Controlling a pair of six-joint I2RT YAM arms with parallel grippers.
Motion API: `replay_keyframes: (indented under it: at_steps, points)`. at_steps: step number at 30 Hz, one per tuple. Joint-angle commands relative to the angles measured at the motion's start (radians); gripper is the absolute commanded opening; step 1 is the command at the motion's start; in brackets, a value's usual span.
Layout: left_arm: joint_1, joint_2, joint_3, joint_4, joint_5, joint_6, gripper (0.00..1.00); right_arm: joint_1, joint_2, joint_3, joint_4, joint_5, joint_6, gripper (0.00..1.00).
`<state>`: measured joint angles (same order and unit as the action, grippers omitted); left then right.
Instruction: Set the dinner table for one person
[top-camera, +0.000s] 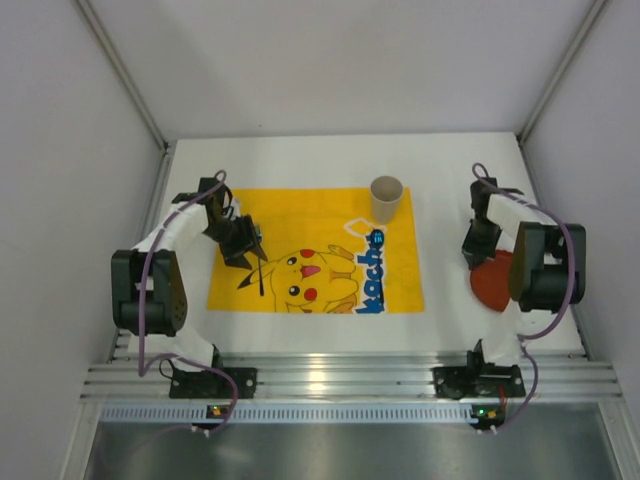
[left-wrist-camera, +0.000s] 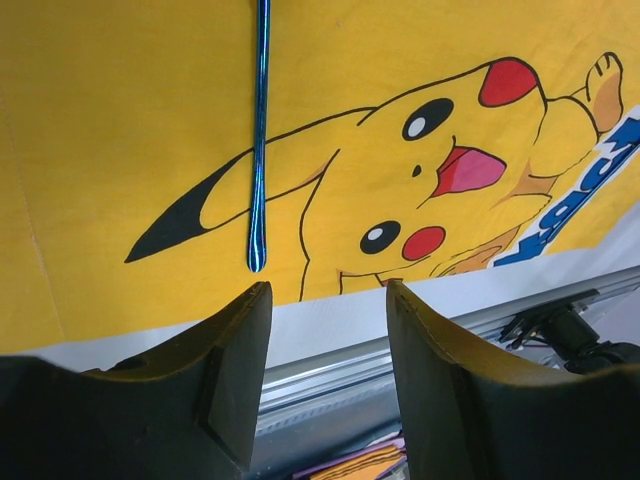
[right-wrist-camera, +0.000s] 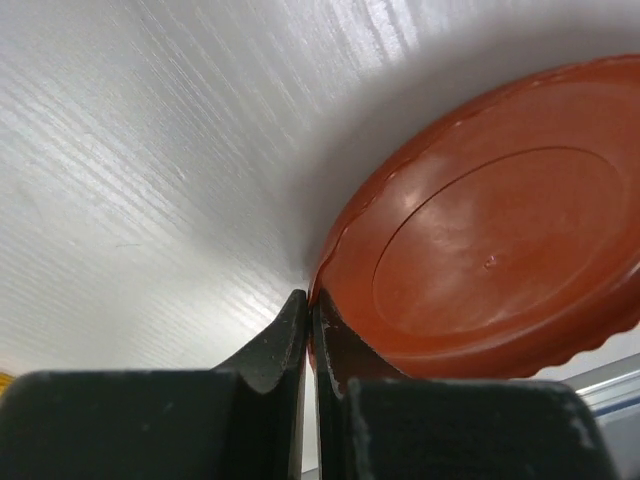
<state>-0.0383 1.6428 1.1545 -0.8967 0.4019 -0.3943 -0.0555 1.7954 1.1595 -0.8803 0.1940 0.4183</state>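
The white dinner table (top-camera: 300, 160) carries a yellow Pikachu-print cloth (top-camera: 320, 255). A thin blue metallic utensil (left-wrist-camera: 259, 150) lies on the cloth's left part; it also shows in the top view (top-camera: 262, 275). My left gripper (left-wrist-camera: 328, 290) is open and empty, hovering over the cloth near that utensil, as the top view (top-camera: 240, 242) also shows. A red-brown plate (top-camera: 490, 283) is at the table's right side. My right gripper (right-wrist-camera: 310, 300) is shut on the plate's rim (right-wrist-camera: 480, 260). A beige cup (top-camera: 386, 198) stands upright at the cloth's far edge.
White walls enclose the table on the left, back and right. An aluminium rail (top-camera: 340, 380) with both arm bases runs along the near edge. The right arm's body (top-camera: 545, 265) hangs over the plate's right half.
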Motion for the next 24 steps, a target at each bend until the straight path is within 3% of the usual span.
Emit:
replay_keyframes:
  at_steps: [1, 7, 10, 13, 15, 19, 21, 24]
  points:
    - [0.003, -0.058, 0.002, 0.031, 0.000, -0.012, 0.55, -0.010, -0.108, 0.057, 0.011, 0.051, -0.012, 0.00]
    - [0.003, -0.098, 0.045, 0.044, 0.003, -0.047, 0.56, 0.046, -0.220, 0.374, -0.189, 0.186, -0.001, 0.00]
    - [0.003, -0.129, 0.062, 0.056, -0.009, -0.075, 0.57, 0.158, -0.231, 0.592, -0.281, 0.249, 0.011, 0.00]
    - [0.003, -0.167, 0.063, 0.067, -0.024, -0.107, 0.59, 0.330, -0.182, 0.864, -0.374, 0.309, 0.027, 0.00]
    - [0.003, -0.211, 0.053, 0.070, -0.058, -0.132, 0.61, 0.494, -0.124, 0.952, -0.384, 0.300, 0.011, 0.00]
    - [0.005, -0.313, 0.040, 0.038, -0.184, -0.169, 0.69, 0.813, 0.002, 1.147, -0.330, 0.298, -0.107, 0.00]
    - [0.005, -0.383, 0.042, -0.017, -0.316, -0.204, 0.98, 0.948, 0.100, 1.215, -0.341, 0.294, -0.162, 0.00]
    - [0.005, -0.483, 0.024, -0.050, -0.446, -0.241, 0.98, 1.039, 0.171, 1.232, -0.303, 0.213, -0.194, 0.00]
